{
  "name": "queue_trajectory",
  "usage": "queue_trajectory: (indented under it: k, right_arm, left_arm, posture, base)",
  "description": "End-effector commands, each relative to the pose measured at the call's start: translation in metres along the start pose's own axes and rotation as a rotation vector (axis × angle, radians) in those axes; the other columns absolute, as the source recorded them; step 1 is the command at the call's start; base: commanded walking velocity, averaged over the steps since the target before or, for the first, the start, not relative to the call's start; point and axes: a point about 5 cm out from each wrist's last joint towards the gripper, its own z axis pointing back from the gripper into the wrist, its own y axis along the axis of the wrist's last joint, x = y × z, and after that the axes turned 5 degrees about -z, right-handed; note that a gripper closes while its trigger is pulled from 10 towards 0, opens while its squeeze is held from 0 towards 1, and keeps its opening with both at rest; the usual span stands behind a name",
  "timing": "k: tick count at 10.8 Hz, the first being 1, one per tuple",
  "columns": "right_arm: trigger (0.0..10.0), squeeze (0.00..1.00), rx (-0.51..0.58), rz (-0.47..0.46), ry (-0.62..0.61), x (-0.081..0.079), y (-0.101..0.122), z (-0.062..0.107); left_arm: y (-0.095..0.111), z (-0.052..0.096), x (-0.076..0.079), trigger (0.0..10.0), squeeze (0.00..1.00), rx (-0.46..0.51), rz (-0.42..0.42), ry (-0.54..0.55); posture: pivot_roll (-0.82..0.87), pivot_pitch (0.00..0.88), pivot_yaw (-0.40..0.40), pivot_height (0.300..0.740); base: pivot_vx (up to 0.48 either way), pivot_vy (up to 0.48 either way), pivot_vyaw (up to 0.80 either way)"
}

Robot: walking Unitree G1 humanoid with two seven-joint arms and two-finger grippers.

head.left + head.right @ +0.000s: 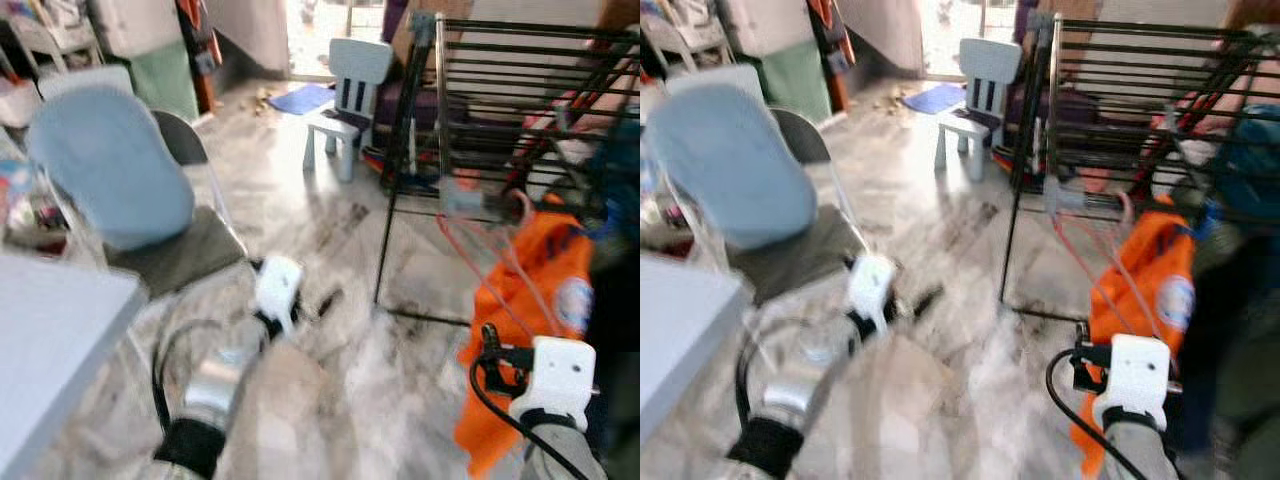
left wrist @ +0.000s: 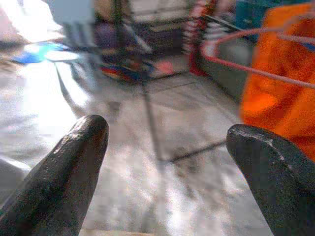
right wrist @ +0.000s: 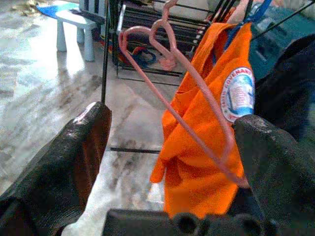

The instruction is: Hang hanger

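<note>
The pink hanger hung by its hook on the black drying rack, at the low front edge, with an orange shirt hanging right behind it. It looked like the hanger was already on the rack, though the head pictures were blurry, so I could not tell how well the hook sat on the bar.

The right pincer was the near one. It sat low, just in front of the orange shirt, and the hanger lay straight ahead of it and a little higher up. The two black fingers were spread wide apart and held nothing. The hanger's lower arm ran down close to one finger, but I could not tell if it touched.

The left pincer was out over the floor, well apart from the rack. Its fingers were spread too, with nothing between them. From there the hanger was far off toward the robot's right.

The hanger's hook pointed up to the bar. Its long side ran slanting down from the rack toward the right pincer. So if the hanger needed a fix, I think the right arm would be the one to reach forward and up.

A grey chair with a blue cushion stood on the left, beside a pale worktop.
</note>
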Motion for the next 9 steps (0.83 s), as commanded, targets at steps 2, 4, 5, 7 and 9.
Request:
queue_trajectory:
  k: [2, 4, 5, 7, 9]
  right_arm:
    - [10.0, 0.0, -0.02, 0.017, 0.071, -0.011, -0.001, -0.009]
    - [10.0, 0.0, 0.025, 0.017, 0.121, -0.014, 0.007, -0.026]
    - [10.0, 0.0, 0.012, -0.028, 0.114, -0.013, 0.006, -0.029]
    - [10.0, 0.0, 0.014, -0.044, 0.129, -0.017, 0.006, -0.031]
    - [10.0, 0.0, 0.012, -0.06, 0.165, -0.029, 0.003, -0.033]
  left_arm:
    - [-0.014, 0.007, -0.012, 10.0, 0.0, -0.061, -0.036, 0.102]
    - [-0.016, 0.01, -0.02, 10.0, 0.0, -0.051, -0.052, 0.153]
    - [-0.017, 0.008, -0.021, 10.0, 0.0, -0.056, -0.061, 0.154]
    - [-0.015, 0.005, -0.019, 10.0, 0.0, -0.045, -0.07, 0.144]
    - [-0.016, 0.002, -0.016, 10.0, 0.0, -0.045, -0.068, 0.137]
  posture:
    - [0.03, 0.0, -0.059, 0.74]
    - [0.06, 0.0, -0.054, 0.74]
    - [0.06, 0.0, -0.052, 0.74]
    - [0.06, 0.0, -0.05, 0.74]
    - [0.07, 0.0, -0.035, 0.74]
  base:
    - [-0.281, 0.0, 0.0]
    - [-0.279, 0.0, 0.0]
    - [-0.277, 0.0, 0.0]
    - [-0.281, 0.0, 0.0]
    - [-0.279, 0.0, 0.0]
